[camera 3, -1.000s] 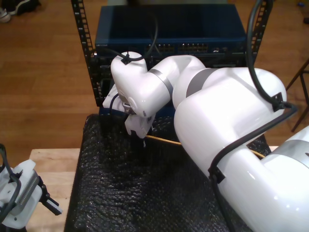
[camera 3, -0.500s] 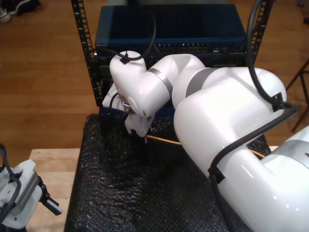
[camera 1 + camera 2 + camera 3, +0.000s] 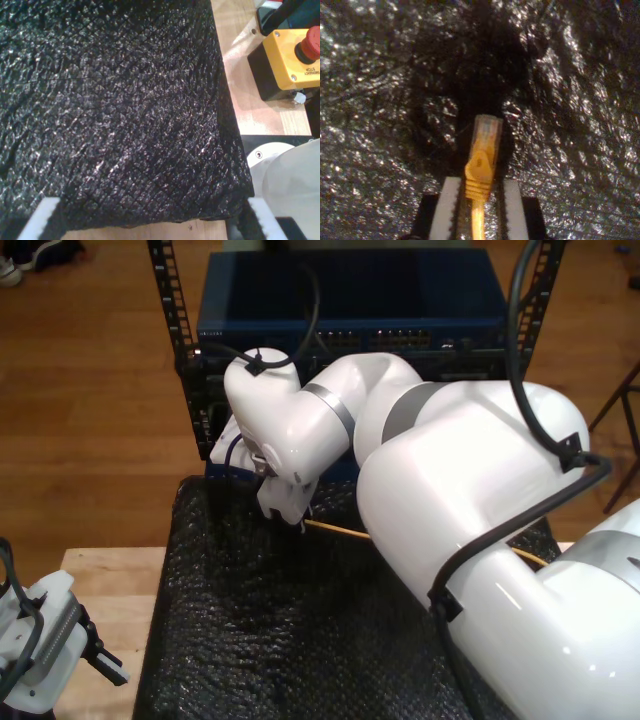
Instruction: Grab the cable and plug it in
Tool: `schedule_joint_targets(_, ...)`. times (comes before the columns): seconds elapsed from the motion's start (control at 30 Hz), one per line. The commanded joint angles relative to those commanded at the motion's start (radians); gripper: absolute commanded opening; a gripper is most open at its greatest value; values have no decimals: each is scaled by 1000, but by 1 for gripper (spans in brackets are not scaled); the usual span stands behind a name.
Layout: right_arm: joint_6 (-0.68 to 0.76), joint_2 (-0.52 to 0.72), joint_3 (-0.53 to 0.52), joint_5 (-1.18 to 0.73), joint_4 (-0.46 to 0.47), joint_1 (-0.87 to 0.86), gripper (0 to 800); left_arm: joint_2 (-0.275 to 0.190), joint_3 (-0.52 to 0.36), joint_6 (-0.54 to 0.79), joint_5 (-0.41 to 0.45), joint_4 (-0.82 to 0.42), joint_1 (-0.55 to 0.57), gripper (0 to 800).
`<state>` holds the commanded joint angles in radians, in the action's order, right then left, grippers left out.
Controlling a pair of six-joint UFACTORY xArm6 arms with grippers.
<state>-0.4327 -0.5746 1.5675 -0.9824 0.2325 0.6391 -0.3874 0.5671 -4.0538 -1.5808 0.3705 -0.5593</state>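
My second gripper (image 3: 479,207) is clamping the cable (image 3: 481,165) just behind its clear plug (image 3: 486,131); white finger pads (image 3: 445,205) are sitting tight on both sides of the yellow boot, plug poking out fwd past the tips. Under it, the black bubble-wrap mat (image 3: 380,125) is lying crinkled and shiny, w/ a dark shadow patch ahead of the plug.

In the exterior view, the second arm (image 3: 440,500) is reaching across the mat (image 3: 240,640) w/ its gripper (image 3: 284,508) hanging near the mat's far edge, close to the blue network rack (image 3: 340,300). A thin yellow run of cable (image 3: 340,531) is trailing from the gripper back toward the exterior view's right, going under the arm, then showing again near the mat's edge. Rack is standing just beyond the mat, w/ rows of ports on its front panel.

My first gripper (image 3: 70,645) is idling off the mat's near corner at the exterior view's lower left, over the wood table (image 3: 100,580). Its wrist cam is looking at the mat's corner w/ both white fingertips (image 3: 40,217) standing well apart, nothing between them. Beside the mat there, a yellow e-stop box (image 3: 290,60) w/ red button is sitting on the table.
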Motion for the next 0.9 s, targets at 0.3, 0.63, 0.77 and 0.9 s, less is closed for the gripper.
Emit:
schedule_joint_targets(0.3, 0, 0, 0, 0, 15, 8, 20, 0, 0, 0, 0, 0, 0, 800)
schedule_joint_targets(0.63, -153, 52, -18, -2, 9, 11, 6, 0, 2, 0, -5, 0, 0, 800)
schedule_joint_targets(0.77, -242, 106, -48, -6, 6, 8, 6, 0, 5, 0, -8, 2, 2, 800)
schedule_joint_targets(0.9, -315, 186, -144, -2, 5, -2, 6, 0, 8, 0, -8, 8, 3, 800)
